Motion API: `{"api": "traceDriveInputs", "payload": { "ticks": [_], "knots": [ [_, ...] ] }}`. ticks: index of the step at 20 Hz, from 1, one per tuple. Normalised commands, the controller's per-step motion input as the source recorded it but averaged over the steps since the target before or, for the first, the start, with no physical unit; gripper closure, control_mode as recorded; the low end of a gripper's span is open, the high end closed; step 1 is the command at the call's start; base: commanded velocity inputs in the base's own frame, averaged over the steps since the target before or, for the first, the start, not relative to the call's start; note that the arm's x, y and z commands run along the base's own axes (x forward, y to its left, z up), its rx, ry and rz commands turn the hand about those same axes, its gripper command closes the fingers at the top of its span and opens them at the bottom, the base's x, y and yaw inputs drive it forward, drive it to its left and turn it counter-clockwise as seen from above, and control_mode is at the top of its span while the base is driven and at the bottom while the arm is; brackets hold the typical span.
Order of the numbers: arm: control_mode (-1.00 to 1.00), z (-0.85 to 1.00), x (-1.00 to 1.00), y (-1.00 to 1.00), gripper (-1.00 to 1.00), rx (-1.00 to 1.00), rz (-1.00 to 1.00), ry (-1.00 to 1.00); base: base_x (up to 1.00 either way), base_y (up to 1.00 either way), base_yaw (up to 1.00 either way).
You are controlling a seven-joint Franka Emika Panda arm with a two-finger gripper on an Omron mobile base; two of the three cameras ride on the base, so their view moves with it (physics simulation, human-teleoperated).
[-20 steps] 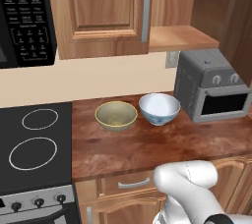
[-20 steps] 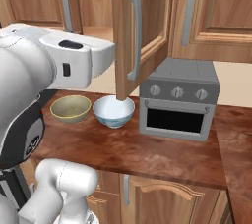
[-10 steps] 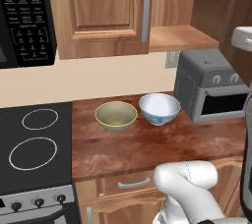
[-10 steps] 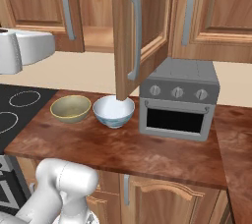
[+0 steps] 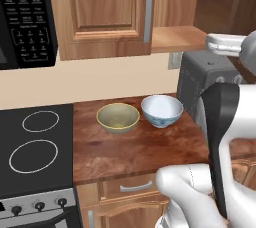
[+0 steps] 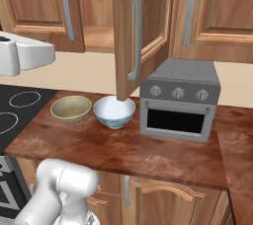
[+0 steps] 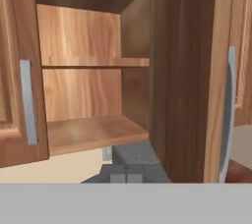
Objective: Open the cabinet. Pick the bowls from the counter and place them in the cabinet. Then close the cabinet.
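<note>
The cabinet (image 5: 105, 12) hangs over the counter (image 5: 130, 147). Its left door is closed. Its right door (image 6: 141, 26) stands swung out, baring two wooden shelves (image 7: 93, 132). Two bowls sit side by side on the counter (image 6: 123, 150) beneath it: an olive-yellow one (image 5: 118, 117) (image 6: 71, 109) and, to its right, a white and blue one (image 5: 161, 111) (image 6: 114, 111). My gripper (image 7: 126, 178) is shut with nothing in it and faces the open cabinet from a little way back. White and dark arm links (image 5: 225, 122) rise at the right of the left base view.
A grey toaster oven (image 6: 178, 100) (image 5: 205, 82) stands on the counter just right of the bowls, under the open door. A black stovetop (image 5: 35, 147) lies to the left, below a black microwave (image 5: 25, 17). Drawers (image 5: 130, 187) run under the counter.
The arm has swung out of the middle of the right base view to its left edge, and now shows large at the right of the left base view. Bowls and doors have not moved.
</note>
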Motion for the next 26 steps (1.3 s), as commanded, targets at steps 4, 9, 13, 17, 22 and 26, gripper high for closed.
{"api": "traceDriveInputs", "payload": {
  "ticks": [4, 9, 13, 17, 22, 26],
  "knots": [
    [-1.00, -0.15, 0.38, -0.19, 1.00, 0.00, -0.10, 0.05, 0.00, 0.00, 0.00],
    [-1.00, -0.05, 0.22, -0.36, 1.00, 0.01, -0.09, 0.02, 0.00, 0.00, 0.00],
    [-1.00, -0.08, 0.26, -0.34, 1.00, 0.00, -0.05, 0.02, 0.00, 0.00, 0.00],
    [-1.00, -0.19, 0.43, -0.16, 1.00, 0.00, -0.03, 0.00, 0.00, 0.00, 0.00],
    [-1.00, -0.18, 0.37, -0.37, 1.00, 0.00, -0.02, 0.00, 0.00, 0.00, 0.00],
    [-1.00, -0.12, 0.20, -0.85, 1.00, 0.06, -0.03, 0.00, 0.00, 0.00, 0.00]
  ]
}}
